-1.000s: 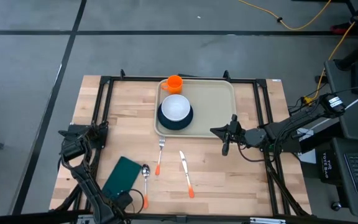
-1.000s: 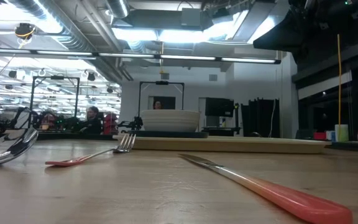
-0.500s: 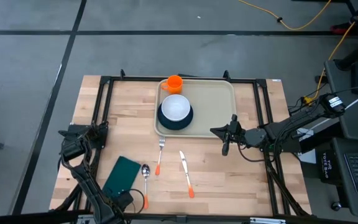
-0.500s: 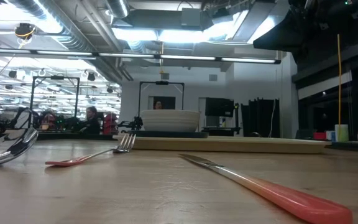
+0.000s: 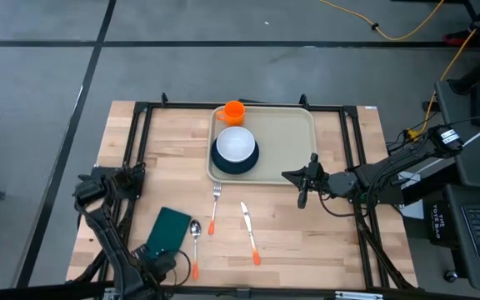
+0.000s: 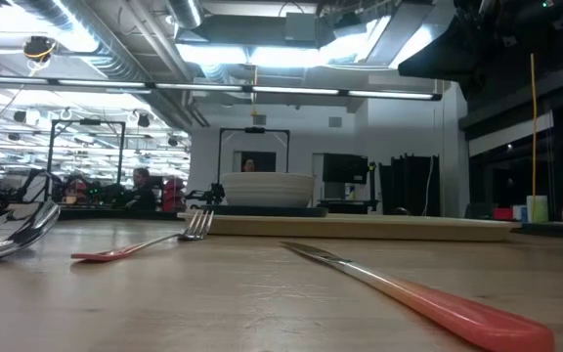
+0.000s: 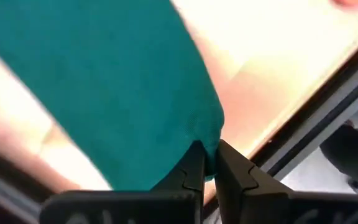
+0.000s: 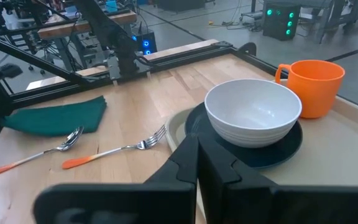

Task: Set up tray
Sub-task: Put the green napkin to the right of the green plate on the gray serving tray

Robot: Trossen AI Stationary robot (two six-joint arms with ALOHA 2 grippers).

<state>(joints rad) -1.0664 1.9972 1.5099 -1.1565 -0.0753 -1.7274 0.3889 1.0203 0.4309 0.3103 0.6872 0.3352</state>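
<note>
Left claw (image 7: 207,163) newly pinching napkin (image 5: 166,231) corner, well apart from tray (image 5: 286,142); right claw (image 5: 303,185) pressed together.

The tray (image 5: 282,143) lies at the far middle of the bench (image 5: 123,146). In its left part a bowl (image 5: 236,144) sits on a plate (image 5: 220,161), with a cup (image 5: 234,111) behind them. Nearer than the tray lie a fork (image 5: 215,206) and, to its right, a knife (image 5: 249,231). Left of the fork lie a spoon (image 5: 195,237) and a napkin (image 5: 167,229), whose near corner the left tool (image 7: 207,163) pinches. The right tool (image 5: 302,197) is just beside the tray's near right corner.
</note>
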